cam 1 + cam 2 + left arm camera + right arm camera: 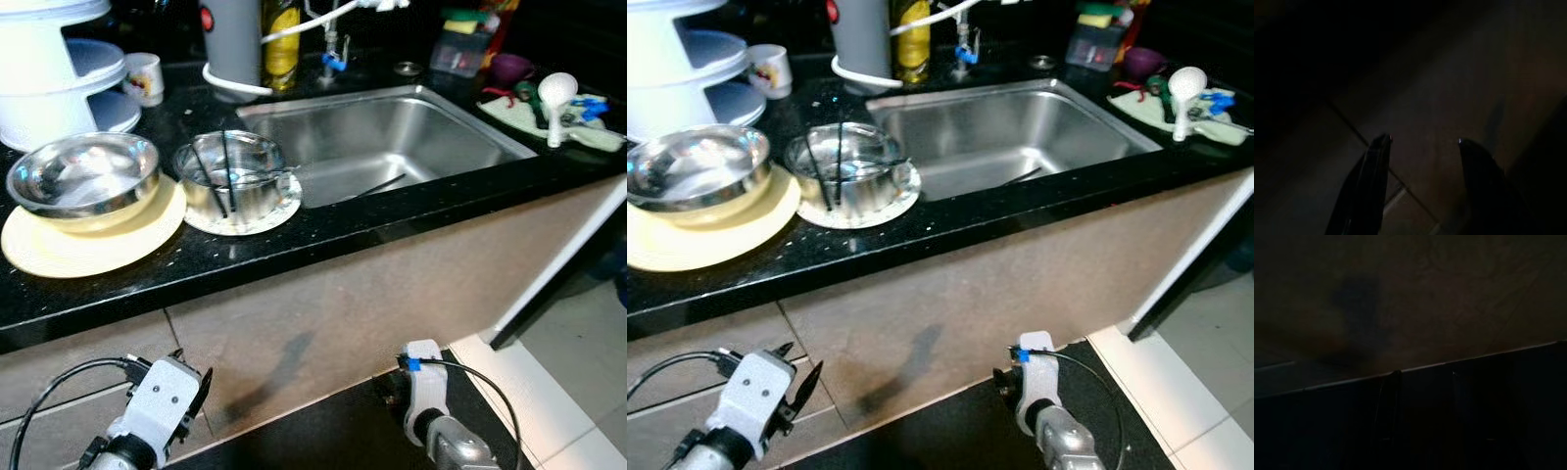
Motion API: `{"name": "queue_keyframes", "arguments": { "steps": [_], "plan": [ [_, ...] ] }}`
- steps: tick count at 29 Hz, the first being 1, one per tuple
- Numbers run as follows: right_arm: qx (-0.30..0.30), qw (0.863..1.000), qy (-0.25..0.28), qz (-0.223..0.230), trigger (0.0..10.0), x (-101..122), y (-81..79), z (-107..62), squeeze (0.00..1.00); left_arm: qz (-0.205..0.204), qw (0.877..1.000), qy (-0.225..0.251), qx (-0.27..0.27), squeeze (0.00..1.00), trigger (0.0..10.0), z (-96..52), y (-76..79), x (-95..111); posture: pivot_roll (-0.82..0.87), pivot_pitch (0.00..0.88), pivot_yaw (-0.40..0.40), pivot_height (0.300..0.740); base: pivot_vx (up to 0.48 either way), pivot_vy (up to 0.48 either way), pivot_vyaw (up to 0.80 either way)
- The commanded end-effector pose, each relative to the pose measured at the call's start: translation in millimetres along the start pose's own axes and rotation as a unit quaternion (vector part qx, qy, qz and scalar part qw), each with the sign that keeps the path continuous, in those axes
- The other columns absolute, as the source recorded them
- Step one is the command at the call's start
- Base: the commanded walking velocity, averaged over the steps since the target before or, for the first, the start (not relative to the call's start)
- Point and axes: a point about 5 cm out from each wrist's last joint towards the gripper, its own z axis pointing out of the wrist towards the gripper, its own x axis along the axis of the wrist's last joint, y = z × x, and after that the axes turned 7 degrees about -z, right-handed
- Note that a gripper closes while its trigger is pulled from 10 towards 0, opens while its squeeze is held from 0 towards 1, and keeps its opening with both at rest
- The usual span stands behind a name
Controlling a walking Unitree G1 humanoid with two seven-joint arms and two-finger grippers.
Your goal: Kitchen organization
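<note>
Black speckled stone forms the counter (323,230), in which a stainless steel sink (392,137) is set. Below the counter a beige cabinet front (392,294) is seen, and pale floor tiles (578,362) lie at the right.

On the counter, left of the sink, a steel bowl (83,174) is placed on a yellow plate (88,245). Just beside it a smaller steel bowl (230,176) stands on a white plate (279,211), and two black chopsticks (220,181) are leaned inside this bowl. Behind them a white tiered container (59,78) and a white cup (145,76) are seen. At the far right of the counter a white spoon (555,98) lies on a cloth (549,122).

Both arms hang low in front of the cabinet, well below the counter and well apart from the bowls. The left gripper (1422,147) is seen in the dark left wrist view with its two fingers spread apart and nothing between them. The right gripper (1422,377) is hardly made out in the right wrist view; whether it is open cannot be told.
</note>
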Motion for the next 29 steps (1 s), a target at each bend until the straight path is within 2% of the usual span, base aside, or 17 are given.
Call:
{"name": "queue_keyframes", "arguments": {
  "steps": [1,2,3,4,5,6,8,9,12,16,19,20,21,22,23,27,29],
  "plan": [
    [0.016,1.0,-0.009,-0.003,10.0,-3.4,-3.0,-2.3,0.0,-0.003,1.0,0.016,0.016,0.0,10.0,-6.9,1.1,11.2,-0.09,0.183,-0.077,0.74,0.0,0.0,0.0],
    [0.021,1.0,-0.005,-0.004,10.0,-1.3,-3.2,-3.0,0.0,0.0,0.999,0.037,0.032,0.0,10.0,-9.2,-0.5,24.0,-0.09,0.182,-0.077,0.74,0.0,0.0,0.0],
    [0.024,1.0,-0.004,-0.004,10.0,0.3,-2.2,-3.1,0.0,0.025,0.993,0.078,0.08,0.0,10.0,-5.5,-10.6,43.2,-0.08,0.178,-0.075,0.74,0.0,0.0,0.0],
    [0.024,1.0,-0.004,-0.004,10.0,0.3,-2.2,-3.1,0.0,0.025,0.993,0.078,0.08,0.0,10.0,-5.5,-10.6,43.2,-0.08,0.178,-0.075,0.74,0.0,0.0,0.0],
    [0.026,1.0,-0.003,-0.004,10.0,1.6,-1.3,-3.4,0.0,0.046,0.986,0.106,0.123,0.0,10.0,-3.4,-19.5,58.7,-0.08,0.178,-0.075,0.74,0.0,0.0,0.0],
    [0.026,1.0,-0.003,-0.004,10.0,1.6,-1.3,-3.4,0.0,0.046,0.986,0.106,0.123,0.0,10.0,-3.4,-19.5,58.7,-0.08,0.178,-0.075,0.74,0.0,0.0,0.0],
    [0.026,1.0,-0.002,-0.003,10.0,3.2,0.3,-3.3,0.0,0.073,0.967,0.144,0.2,0.0,10.0,1.7,-42.0,73.9,-0.08,0.175,-0.075,0.74,0.0,0.0,0.0],
    [0.026,1.0,-0.002,-0.003,10.0,3.2,0.3,-3.3,0.0,0.073,0.967,0.144,0.2,0.0,10.0,1.7,-42.0,73.9,-0.08,0.175,-0.075,0.74,0.0,0.0,0.0],
    [0.026,1.0,-0.003,-0.001,10.0,4.2,1.8,-3.0,0.0,0.082,0.954,0.178,0.225,0.0,10.0,7.8,-56.0,87.7,-0.08,0.171,-0.074,0.74,0.0,0.0,0.0],
    [0.027,1.0,-0.006,0.0,10.0,4.6,2.2,-3.4,0.0,0.09,0.955,0.184,0.214,0.0,10.0,12.2,-55.3,95.8,-0.08,0.171,-0.074,0.74,0.0,0.0,0.0],
    [0.03,1.0,-0.008,0.0,10.0,5.2,0.6,-2.7,0.0,0.109,0.959,0.163,0.207,0.0,10.0,31.5,-63.3,106.6,-0.08,0.169,-0.076,0.74,0.0,0.0,0.0],
    [0.033,0.999,-0.01,-0.009,10.0,5.6,-0.1,-2.4,0.0,0.118,0.959,0.158,0.202,0.26,10.0,40.9,-69.7,110.6,-0.08,0.17,-0.079,0.74,0.0,0.0,0.0],
    [0.036,0.999,-0.011,-0.017,10.0,5.9,-0.7,-2.3,0.0,0.124,0.96,0.155,0.199,0.26,10.0,47.1,-74.4,113.8,-0.08,0.17,-0.079,0.74,0.0,0.0,0.0],
    [0.036,0.999,-0.011,-0.017,10.0,5.9,-0.7,-2.3,0.0,0.124,0.96,0.155,0.199,0.26,10.0,47.1,-74.4,113.8,-0.08,0.17,-0.079,0.74,0.0,0.0,0.0],
    [0.037,0.999,-0.011,-0.018,10.0,5.9,-1.0,-2.2,0.0,0.119,0.961,0.155,0.195,1.0,10.0,54.7,-79.3,118.3,-0.08,0.17,-0.079,0.74,0.0,0.0,0.0],
    [0.033,0.999,-0.012,-0.012,10.0,6.2,0.5,-2.3,0.0,0.11,0.957,0.186,0.191,1.0,10.0,78.1,-93.1,141.6,-0.08,0.171,-0.081,0.74,0.0,0.0,0.0],
    [0.032,0.999,-0.012,-0.011,10.0,6.1,0.9,-2.4,0.0,0.108,0.958,0.189,0.189,1.0,10.0,82.2,-95.2,145.2,-0.08,0.171,-0.081,0.74,0.0,0.0,0.0]
  ]
}}
